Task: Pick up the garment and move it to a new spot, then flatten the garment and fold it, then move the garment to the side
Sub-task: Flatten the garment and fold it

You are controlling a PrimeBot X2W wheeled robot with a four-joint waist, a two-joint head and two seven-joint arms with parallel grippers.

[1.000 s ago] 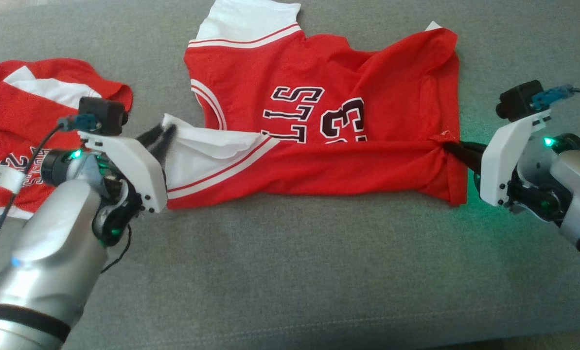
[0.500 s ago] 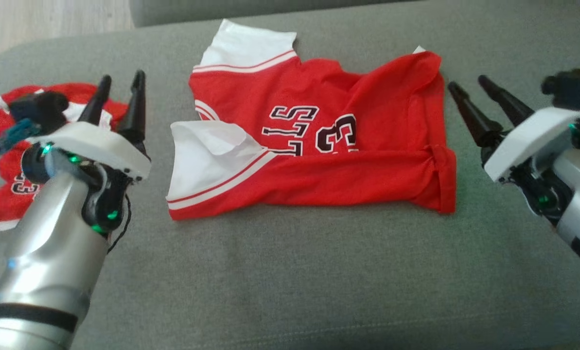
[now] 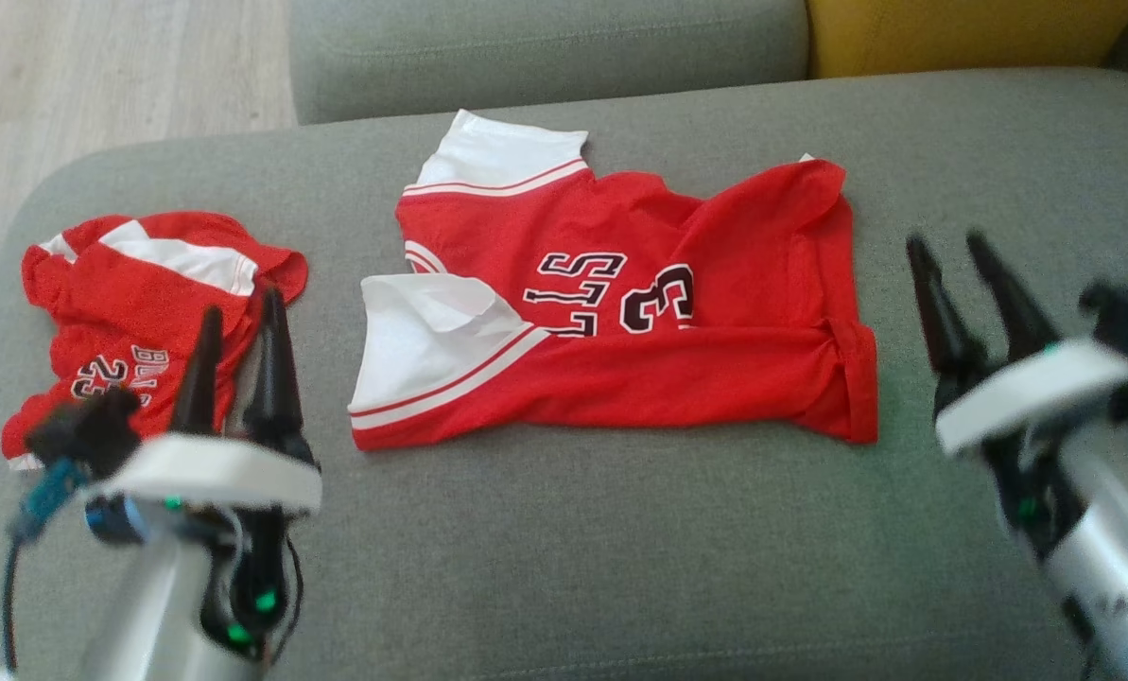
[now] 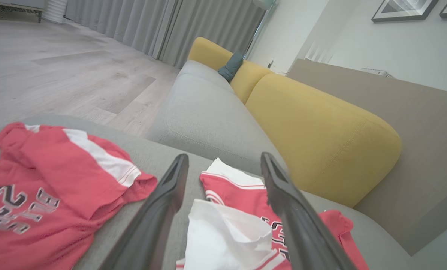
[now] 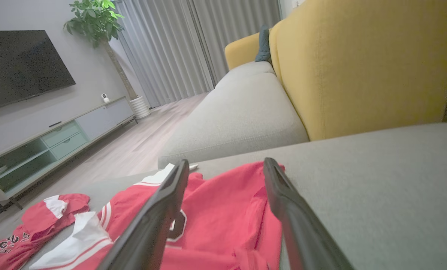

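One half-folded garment (image 3: 620,322), one crumpled jersey (image 3: 138,303), left gripper (image 3: 242,305), right gripper (image 3: 945,239), both jaws apart, empty.

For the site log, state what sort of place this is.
Most likely a home living room: a grey-and-yellow sofa, a wall television above a low cabinet, and long curtains.

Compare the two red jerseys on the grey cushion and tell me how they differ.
The middle jersey lies spread out with its near edge folded over; the left jersey is bunched in a crumpled heap. The middle jersey covers more of the cushion than the left jersey. Both are red with white trim and dark lettering.
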